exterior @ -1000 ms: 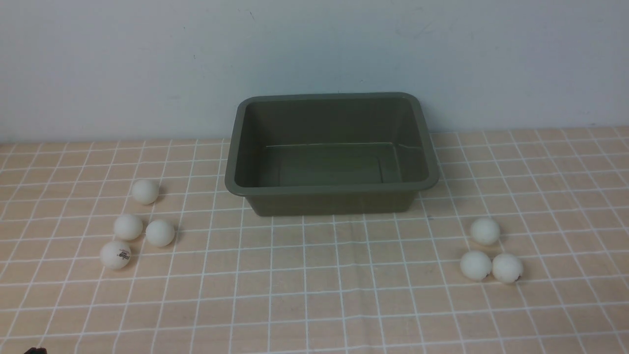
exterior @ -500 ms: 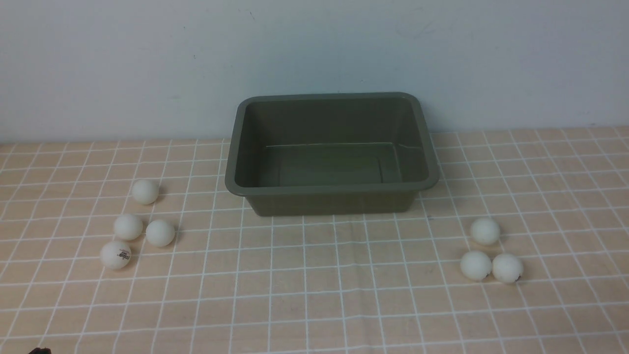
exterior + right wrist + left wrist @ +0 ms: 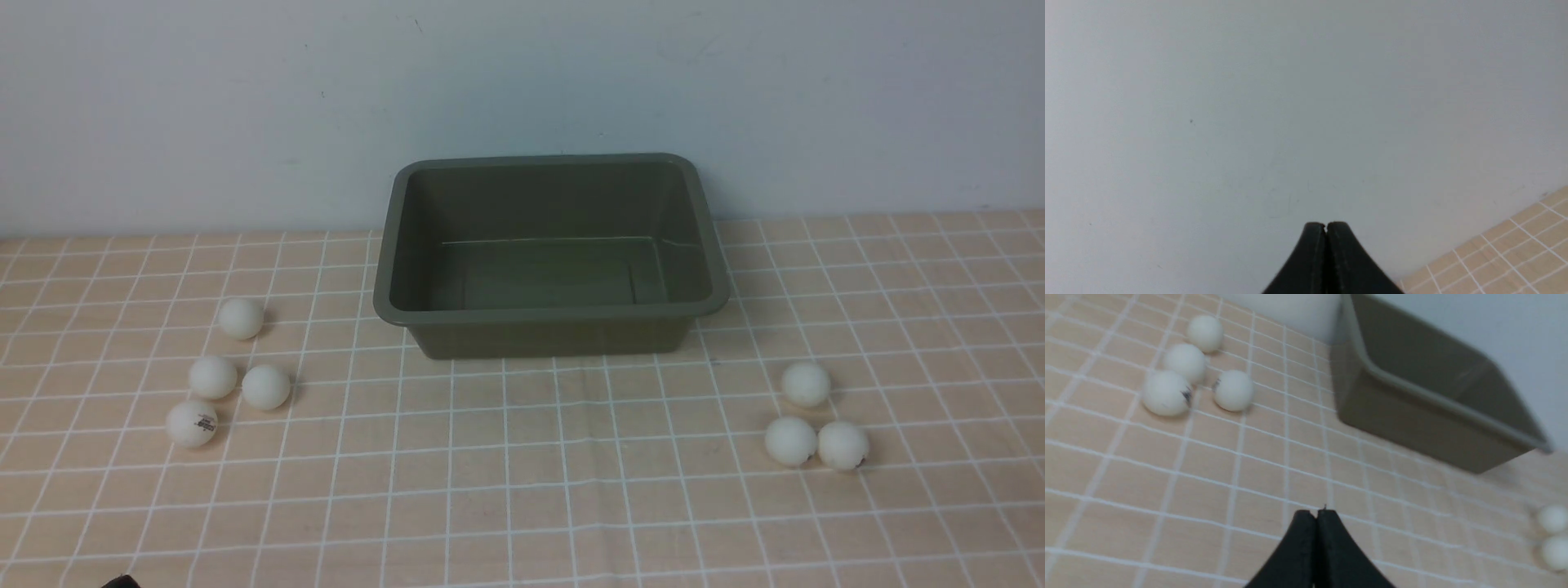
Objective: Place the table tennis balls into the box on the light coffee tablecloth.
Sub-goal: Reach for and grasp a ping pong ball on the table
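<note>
Seven table tennis balls, matte white and alike in size, lie on the light coffee tablecloth, all outside the olive-green box. Four sit to the box's left, one bearing small dark print, and three sit to its right. The left gripper and right gripper are both clenched on nothing.

seven white balls on grid cloth, olive box (upright)
</note>
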Robot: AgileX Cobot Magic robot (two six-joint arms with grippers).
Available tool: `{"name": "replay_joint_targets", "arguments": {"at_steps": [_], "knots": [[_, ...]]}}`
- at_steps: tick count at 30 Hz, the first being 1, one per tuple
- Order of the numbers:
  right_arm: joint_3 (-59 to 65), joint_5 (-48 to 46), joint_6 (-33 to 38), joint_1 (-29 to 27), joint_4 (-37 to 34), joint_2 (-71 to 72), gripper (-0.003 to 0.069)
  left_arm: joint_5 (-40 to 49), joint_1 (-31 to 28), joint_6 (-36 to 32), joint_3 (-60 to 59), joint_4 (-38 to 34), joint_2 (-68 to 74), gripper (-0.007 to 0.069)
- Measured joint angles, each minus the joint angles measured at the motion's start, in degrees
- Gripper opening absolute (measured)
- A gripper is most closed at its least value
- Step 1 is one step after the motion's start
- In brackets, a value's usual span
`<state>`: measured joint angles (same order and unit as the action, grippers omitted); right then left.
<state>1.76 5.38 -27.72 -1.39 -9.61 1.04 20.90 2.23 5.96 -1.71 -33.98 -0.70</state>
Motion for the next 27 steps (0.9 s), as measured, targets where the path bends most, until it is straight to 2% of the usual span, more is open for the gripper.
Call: {"name": "replay_joint_targets", "arguments": {"at_steps": [4, 6, 13, 18, 21, 23, 25, 26, 27], "knots": [[0.00, -0.21, -0.95, 0.00, -0.34, 0.00, -0.0018, -0.50, 0.00, 1.40, 0.00, -11.36, 0.00, -0.0069], [0.00, -0.81, -1.19, 0.00, -0.39, 0.00, -0.0018, -0.67, 0.00, 1.51, 0.00, -14.69, 0.00, -0.0069], [-1.08, -2.13, -2.47, 0.00, 1.01, 0.00, -0.0018, -2.87, 0.00, 1.58, 0.00, -20.20, 0.00, -0.0069], [-12.41, -3.30, -2.65, 0.00, 11.84, 0.00, -0.0018, -10.52, 0.00, -0.58, 0.16, -26.87, 0.00, -0.0069], [-20.19, -5.38, -2.65, 0.00, 17.42, -1.51, -0.0018, -13.23, 0.00, -8.18, 3.38, -27.90, 0.00, -0.0069], [-25.25, -7.89, -2.65, 0.00, 20.20, -4.04, -0.0018, -13.78, 0.00, -16.07, 7.82, -28.10, 0.00, -0.0069], [-29.53, -11.10, -2.65, 0.00, 21.35, -6.95, -0.0018, -13.04, 0.00, -24.11, 12.31, -28.29, 0.00, -0.0069], [-29.91, -11.42, -2.65, 0.00, 21.48, -7.29, -0.0018, -12.58, 0.00, -25.96, 13.31, -28.32, 0.00, -0.0069], [-32.64, -13.69, -2.65, 0.00, 21.57, -10.18, -0.0018, -10.18, 0.00, -32.96, 17.14, -28.60, 0.40, -0.0069]]}}
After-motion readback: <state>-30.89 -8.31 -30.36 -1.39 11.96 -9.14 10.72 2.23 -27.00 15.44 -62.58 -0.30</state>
